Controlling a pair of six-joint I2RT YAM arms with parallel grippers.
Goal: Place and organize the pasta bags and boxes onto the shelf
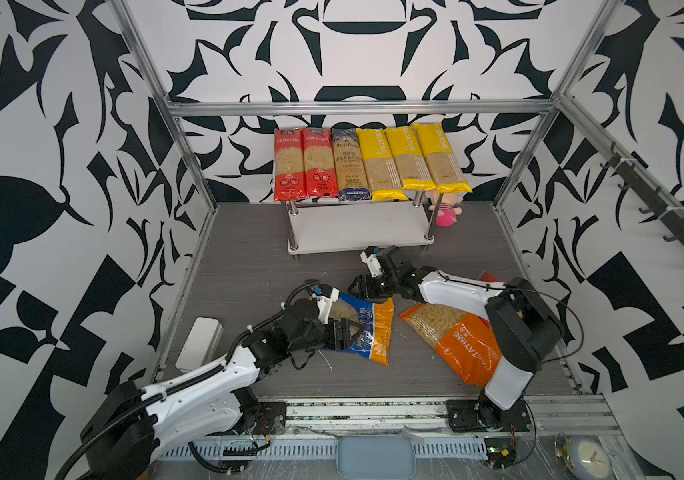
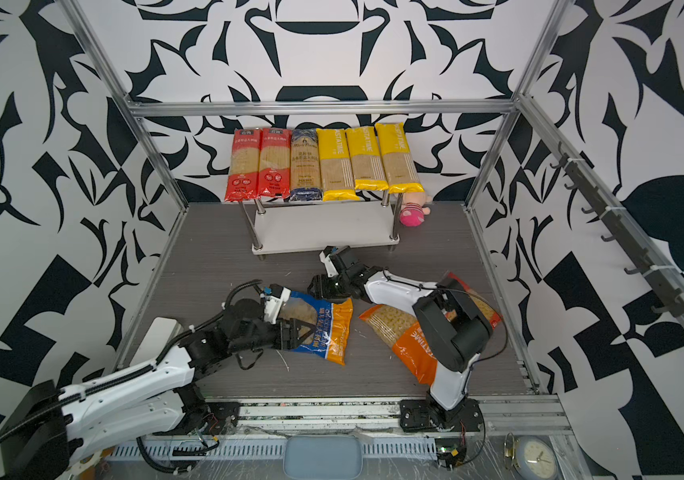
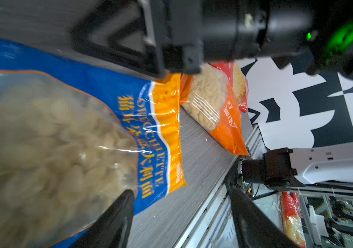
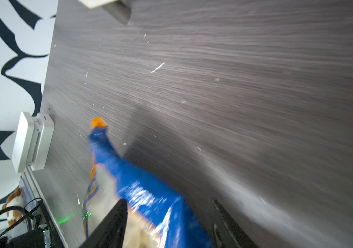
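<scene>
Six long spaghetti packs lie side by side on the shelf's top board: two red, one dark blue, three yellow. The lower shelf board is bare. A blue short-pasta bag lies mid-table. My left gripper hovers open at its near side, one finger over the bag. My right gripper stands open at its far edge, with nothing between the jaws. To the right lies an orange bag. A red bag is mostly hidden under the right arm.
A pink plush doll sits beside the shelf's right posts. A white box stands at the table's left edge. Aluminium frame posts ring the table. A grey-blue tray and a clock lie beyond the front rail.
</scene>
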